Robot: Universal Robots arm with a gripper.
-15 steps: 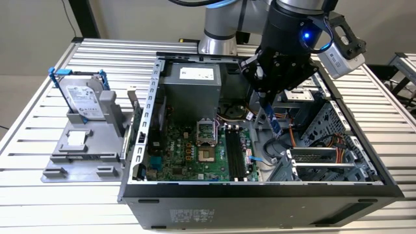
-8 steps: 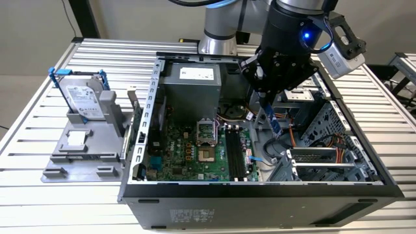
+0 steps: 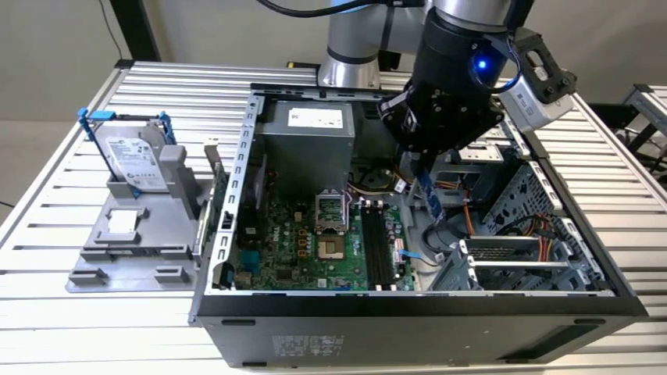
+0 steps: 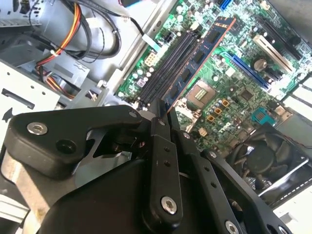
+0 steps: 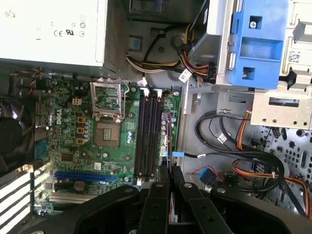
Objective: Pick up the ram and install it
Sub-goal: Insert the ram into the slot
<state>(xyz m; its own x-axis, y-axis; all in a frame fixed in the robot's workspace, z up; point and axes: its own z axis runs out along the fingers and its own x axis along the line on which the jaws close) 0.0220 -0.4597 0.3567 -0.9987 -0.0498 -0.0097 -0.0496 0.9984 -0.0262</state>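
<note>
Inside an open desktop tower case point(image 3: 583, 234), the arm's gripper point(image 3: 420, 166) is clenched on one end of the ram point(image 3: 429, 195), its fingers point(image 4: 161, 146) pinched flat against both faces of the stick. The ram hangs clear above the motherboard point(image 3: 302, 242), touching nothing but the gripper. In the second wrist view the ram point(image 4: 197, 61) runs nearly parallel to the row of black memory slots point(image 4: 168, 68), with the CPU socket point(image 4: 201, 93) close beside. In the first wrist view it appears edge-on as a thin line point(image 5: 169, 144) near those slots point(image 5: 148, 134). The two views place it on opposite sides of the slots, which suggests it is high over them and not yet in line with any one. To seat it well, the stick should probably be squared with a single slot along its whole length and kept upright. It should then be lowered evenly, so that neither end catches on a latch or on the cables point(image 5: 219, 141) nearby. A hard drive with blue rails point(image 3: 136, 160) sits in a grey fixture on the table, at the exterior view's left.
</note>
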